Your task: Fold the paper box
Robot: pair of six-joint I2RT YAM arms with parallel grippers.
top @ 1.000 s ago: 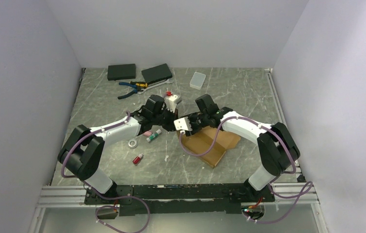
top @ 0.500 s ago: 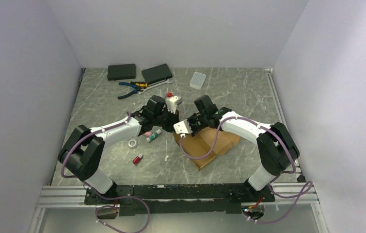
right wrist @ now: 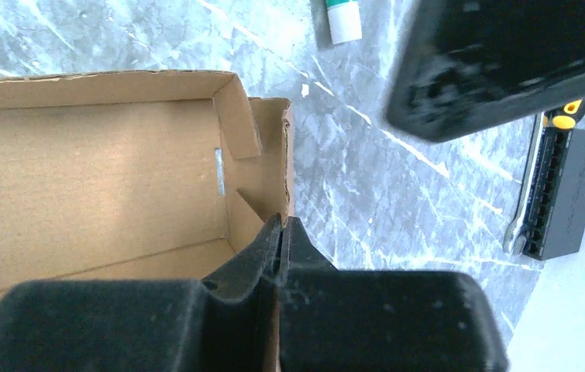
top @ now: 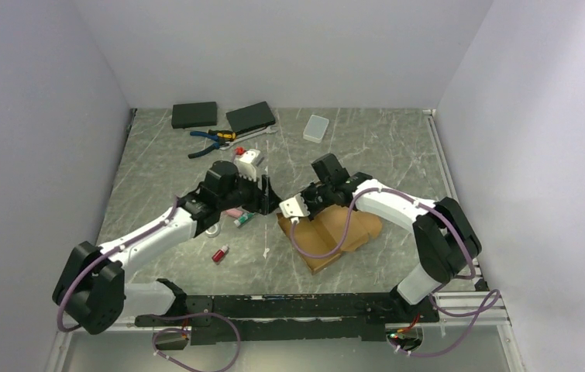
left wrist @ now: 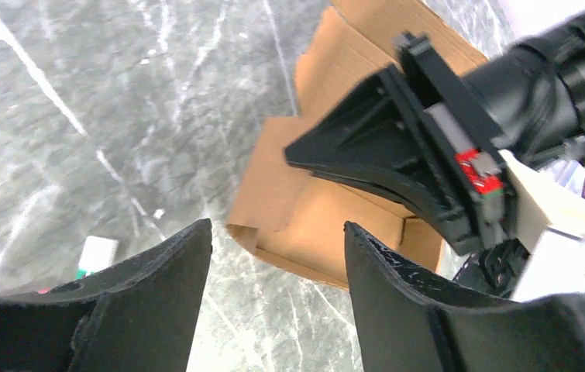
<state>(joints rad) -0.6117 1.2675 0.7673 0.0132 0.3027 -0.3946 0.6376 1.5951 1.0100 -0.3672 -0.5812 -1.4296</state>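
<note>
The paper box (top: 334,231) is brown cardboard, partly folded with raised walls, and lies on the table right of centre. My right gripper (top: 295,208) is at its left corner. In the right wrist view its jaws (right wrist: 281,222) are shut on the thin edge of the box wall (right wrist: 272,155), with the box's open inside (right wrist: 103,170) to the left. My left gripper (top: 267,195) is just left of the box and apart from it. In the left wrist view it (left wrist: 275,225) is open with nothing between its fingers (left wrist: 161,298). The box (left wrist: 328,232) and the right gripper (left wrist: 382,159) lie beyond.
Two flat black boxes (top: 194,115) (top: 250,116), pliers (top: 211,141) and a translucent case (top: 316,128) lie at the back. A green-capped tube (top: 244,219), a tape roll (top: 211,229) and a small red bottle (top: 220,253) lie near the left arm.
My left gripper opened and drew back to the left, away from the box. My right gripper shut on the box wall. The box shifted slightly left and its walls stand higher.
</note>
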